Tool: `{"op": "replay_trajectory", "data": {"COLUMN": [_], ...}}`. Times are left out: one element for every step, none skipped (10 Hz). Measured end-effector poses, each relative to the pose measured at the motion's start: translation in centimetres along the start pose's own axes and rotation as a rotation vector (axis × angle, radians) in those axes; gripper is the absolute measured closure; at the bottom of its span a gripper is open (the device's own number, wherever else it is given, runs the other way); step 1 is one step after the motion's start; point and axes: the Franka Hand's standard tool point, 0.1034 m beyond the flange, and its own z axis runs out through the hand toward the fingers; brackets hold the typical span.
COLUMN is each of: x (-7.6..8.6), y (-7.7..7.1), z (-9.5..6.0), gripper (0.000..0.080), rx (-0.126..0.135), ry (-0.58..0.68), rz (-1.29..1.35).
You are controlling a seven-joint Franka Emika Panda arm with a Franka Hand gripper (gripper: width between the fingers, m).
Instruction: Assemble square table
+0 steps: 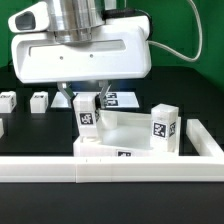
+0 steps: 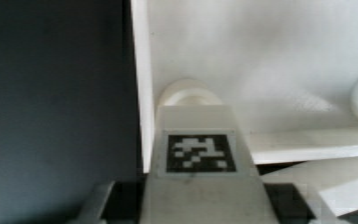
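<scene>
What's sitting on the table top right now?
One leg stands upright on the top toward the exterior view's right. A second leg, between the fingers, is at its left corner. That leg's lower end and whatever lies under it are covered.

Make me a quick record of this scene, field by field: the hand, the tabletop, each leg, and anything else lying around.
hand: fingers on either side of a leg, apparently closed on it
gripped leg: upright at the tabletop's corner on the exterior view's left
tabletop: flat, rim up
second leg: upright at the corner on the exterior view's right
loose legs: three, on the dark table, apart from the tabletop
marker board: flat, behind the tabletop
rail: long, white, along the front
</scene>
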Motion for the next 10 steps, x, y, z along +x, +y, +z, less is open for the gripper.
{"op": "replay_trajectory", "data": {"x": [0.0, -0.3, -0.6, -0.6, -0.7, -0.7, -0.7, -0.7, -0.7, -0.7], "y": [-0.1, -0.2, -0.4, -0.7, -1.1, -1.3, -1.4, -1.6, -1.8, -2.1], "z": [0.0, 0.0, 0.1, 0.1, 0.2, 0.2, 0.2, 0.3, 0.3, 0.4], "gripper": [0.0509, 0.0508, 0.0508, 0.0508, 0.0508, 0.0508, 0.0508, 0.0508, 0.0508, 0.0508], "rx": [-0.001, -0.005, -0.003, 0.0, 0.007, 0.014, 0.02, 0.03, 0.036, 0.041], "ry": [0.016, 0.051, 0.07, 0.082, 0.086, 0.086, 0.086, 0.084, 0.09, 0.094], "rz": [0.066, 0.175, 0.281, 0.363, 0.47, 0.537, 0.582, 0.681, 0.765, 0.834]}}
